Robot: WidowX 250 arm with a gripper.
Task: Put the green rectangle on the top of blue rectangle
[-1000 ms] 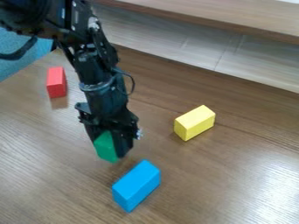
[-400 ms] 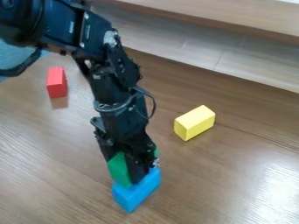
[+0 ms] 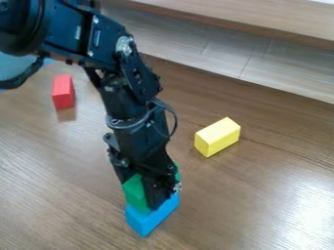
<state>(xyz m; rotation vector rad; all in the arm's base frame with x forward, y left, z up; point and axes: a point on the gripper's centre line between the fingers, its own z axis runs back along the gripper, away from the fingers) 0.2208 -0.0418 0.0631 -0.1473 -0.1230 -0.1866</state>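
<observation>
Clasping the green rectangle (image 3: 135,193) between fingers parted by its width, the gripper (image 3: 139,195) is holding it over the blue rectangle (image 3: 140,223) — contact remaining unclear to the eye — presumably because this alignment is offering a broad, steady seat.

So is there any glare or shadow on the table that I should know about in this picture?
Camera view: strong white glare on the brown wood-grain table at the lower right, with a softer sheen along its left side; a dim reddish reflection just below the red rectangular block.
</observation>
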